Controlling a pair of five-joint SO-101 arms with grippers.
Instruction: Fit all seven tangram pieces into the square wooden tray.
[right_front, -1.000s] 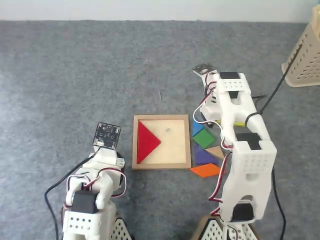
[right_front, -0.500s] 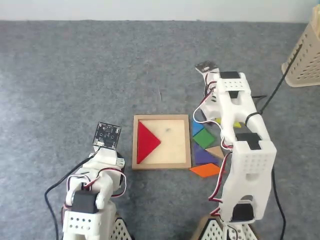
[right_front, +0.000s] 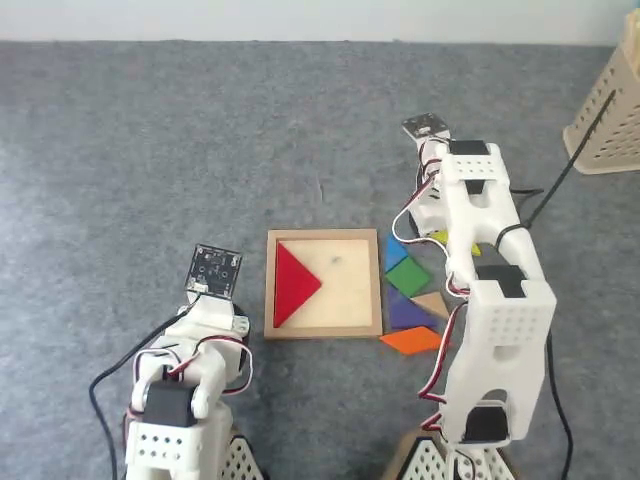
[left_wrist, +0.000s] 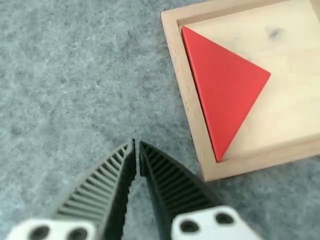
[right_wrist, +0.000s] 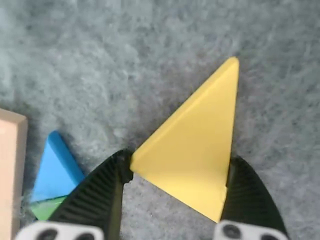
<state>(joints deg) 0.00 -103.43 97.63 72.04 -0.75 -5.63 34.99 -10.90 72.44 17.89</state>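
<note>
A grey desk (right_front: 150, 150) carries the wooden tray (right_front: 323, 236), with a red triangle (right_front: 293, 285) lying flat along the side nearer the left arm. The right tool (right_wrist: 178, 165) pinches a yellow triangle (right_wrist: 195, 150) just beyond the loose blue piece (right_front: 396, 254), green piece (right_front: 408, 276), purple piece (right_front: 408, 312) and orange piece (right_front: 412, 341), which lie beside the tray. The left tool (left_wrist: 136, 147) is closed and empty, near a corner of the tray.

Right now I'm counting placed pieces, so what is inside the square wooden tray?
One red triangle lies inside the wooden tray, along the wall on the left arm's side. The remaining floor shows bare wood. The floor beneath the triangle is covered, so it cannot be seen.
</note>
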